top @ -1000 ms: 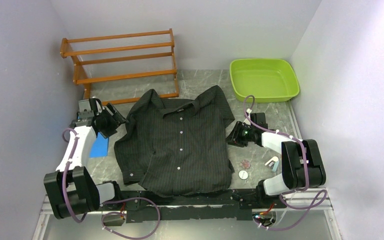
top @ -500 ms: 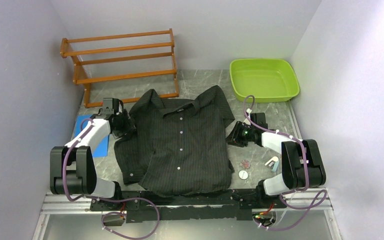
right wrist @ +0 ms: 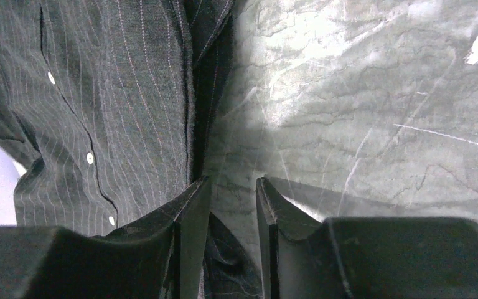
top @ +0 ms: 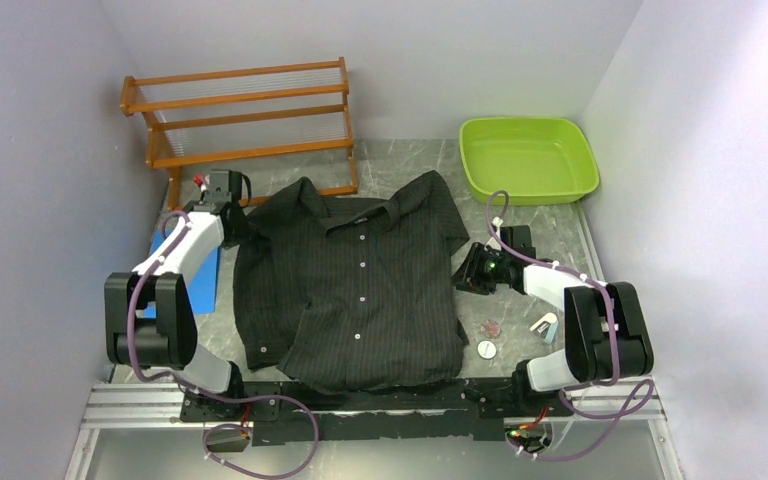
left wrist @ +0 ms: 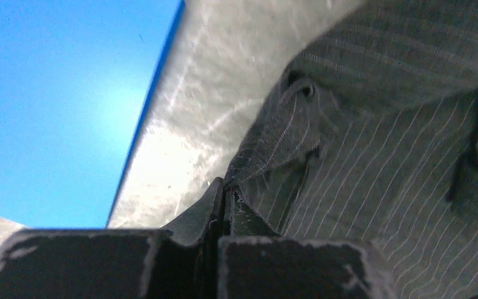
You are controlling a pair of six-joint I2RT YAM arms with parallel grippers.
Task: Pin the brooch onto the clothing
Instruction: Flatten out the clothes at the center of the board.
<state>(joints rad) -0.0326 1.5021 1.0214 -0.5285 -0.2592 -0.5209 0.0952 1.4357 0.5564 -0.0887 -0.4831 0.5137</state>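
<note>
Clamps pinstriped shirt [left wrist: 379, 156] sleeve edge between left gripper [left wrist: 226, 193] fingertips; holds right gripper [right wrist: 232, 187] parted, empty, beside fabric; leaves pinning undone.

The black pinstriped shirt [top: 360, 290] lies spread front up, buttoned, collar farthest back.

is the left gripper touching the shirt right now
Touching. The left wrist view shows the left gripper with its jaws shut on a pinstriped edge of the shirt, and the cloth runs right into the tips.
</note>
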